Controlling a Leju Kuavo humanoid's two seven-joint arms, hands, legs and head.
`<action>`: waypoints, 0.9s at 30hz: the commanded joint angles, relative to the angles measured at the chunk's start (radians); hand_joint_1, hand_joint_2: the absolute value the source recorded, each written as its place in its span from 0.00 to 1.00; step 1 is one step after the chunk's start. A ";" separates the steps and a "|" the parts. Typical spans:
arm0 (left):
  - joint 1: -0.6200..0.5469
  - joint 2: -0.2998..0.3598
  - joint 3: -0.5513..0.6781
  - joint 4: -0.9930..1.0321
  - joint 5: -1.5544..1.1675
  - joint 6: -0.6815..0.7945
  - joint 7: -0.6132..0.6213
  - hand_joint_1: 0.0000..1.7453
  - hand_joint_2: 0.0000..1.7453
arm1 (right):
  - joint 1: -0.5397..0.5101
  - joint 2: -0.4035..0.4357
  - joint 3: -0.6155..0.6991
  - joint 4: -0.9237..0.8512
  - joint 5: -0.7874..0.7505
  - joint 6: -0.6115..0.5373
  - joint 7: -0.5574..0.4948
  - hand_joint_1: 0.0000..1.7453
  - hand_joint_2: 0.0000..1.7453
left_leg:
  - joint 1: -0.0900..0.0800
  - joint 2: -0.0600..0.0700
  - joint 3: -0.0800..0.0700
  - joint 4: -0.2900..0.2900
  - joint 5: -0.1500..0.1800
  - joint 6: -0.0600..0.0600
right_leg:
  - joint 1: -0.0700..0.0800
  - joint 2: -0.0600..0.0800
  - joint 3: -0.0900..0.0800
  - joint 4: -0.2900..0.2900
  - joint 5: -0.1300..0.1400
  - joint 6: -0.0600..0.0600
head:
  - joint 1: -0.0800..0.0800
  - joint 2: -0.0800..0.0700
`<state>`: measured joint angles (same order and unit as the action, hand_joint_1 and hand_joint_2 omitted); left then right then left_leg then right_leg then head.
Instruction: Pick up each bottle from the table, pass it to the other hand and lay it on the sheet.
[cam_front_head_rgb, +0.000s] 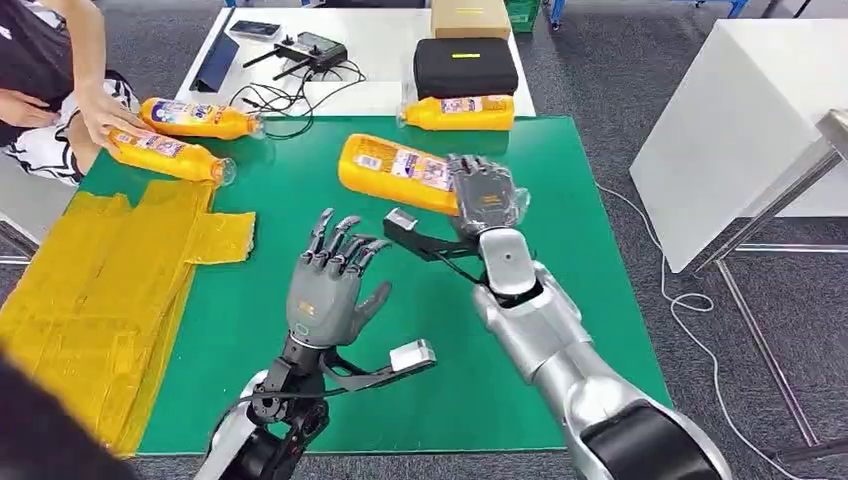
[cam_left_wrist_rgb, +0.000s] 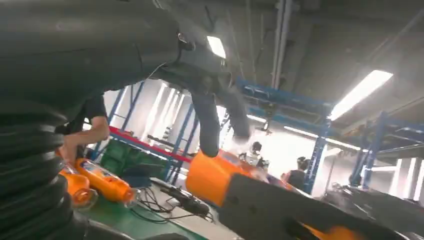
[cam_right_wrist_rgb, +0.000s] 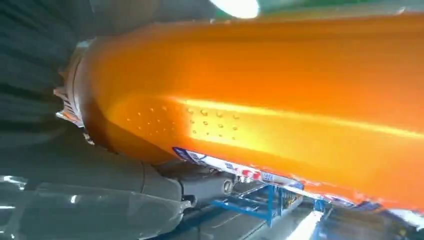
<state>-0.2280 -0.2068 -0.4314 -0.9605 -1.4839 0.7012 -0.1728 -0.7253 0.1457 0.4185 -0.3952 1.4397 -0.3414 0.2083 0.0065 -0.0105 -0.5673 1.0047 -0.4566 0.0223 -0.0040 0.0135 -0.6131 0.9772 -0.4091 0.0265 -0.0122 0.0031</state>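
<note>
My right hand (cam_front_head_rgb: 487, 196) grips the neck end of an orange bottle (cam_front_head_rgb: 398, 171) with a printed label, over the middle of the green table (cam_front_head_rgb: 300, 400); whether it touches the table I cannot tell. Seen from the right wrist, the bottle (cam_right_wrist_rgb: 280, 95) is very close. My left hand (cam_front_head_rgb: 328, 285) is open, fingers spread and pointing towards the bottle, a short way nearer than it. In the left wrist view its dark fingers (cam_left_wrist_rgb: 209, 122) hang just before the bottle (cam_left_wrist_rgb: 210, 175). The yellow sheet (cam_front_head_rgb: 100, 280) covers the table's left side.
A person's hand (cam_front_head_rgb: 105, 112) rests on a bottle (cam_front_head_rgb: 170, 155) at the sheet's far end, with another bottle (cam_front_head_rgb: 200, 118) behind it. A further bottle (cam_front_head_rgb: 460, 112) lies at the far edge. Beyond are a black case (cam_front_head_rgb: 465, 67), cables and a white table (cam_front_head_rgb: 740, 110).
</note>
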 joint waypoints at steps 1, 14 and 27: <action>-0.011 0.003 0.059 0.065 0.001 -0.003 -0.002 0.00 1.00 | -0.034 -0.031 0.001 0.057 0.031 0.047 0.007 1.00 1.00 | 0.000 0.000 0.006 -0.001 -0.002 -0.001 | 0.001 -0.001 0.005 -0.001 -0.002 0.000 | 0.000 0.000; 0.001 -0.011 0.093 0.071 0.009 -0.003 -0.009 0.00 1.00 | -0.013 -0.035 -0.021 0.065 0.007 0.074 -0.057 1.00 1.00 | 0.000 0.001 0.010 -0.002 -0.003 -0.001 | 0.001 -0.001 0.009 -0.002 -0.003 0.000 | 0.000 0.000; 0.012 -0.014 0.104 0.078 0.005 -0.003 -0.016 0.00 1.00 | 0.047 0.056 0.000 -0.044 -0.073 0.078 -0.280 1.00 1.00 | -0.001 0.003 0.003 -0.001 -0.001 -0.001 | 0.001 0.001 0.002 -0.001 -0.001 0.000 | 0.000 0.000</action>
<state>-0.2047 -0.2216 -0.3498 -0.9308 -1.4767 0.7015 -0.1900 -0.6821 0.1633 0.4124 -0.3872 1.3809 -0.2693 -0.0289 0.0060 -0.0100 -0.5674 1.0045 -0.4566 0.0222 -0.0033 0.0136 -0.6136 0.9774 -0.4093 0.0263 -0.0126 0.0031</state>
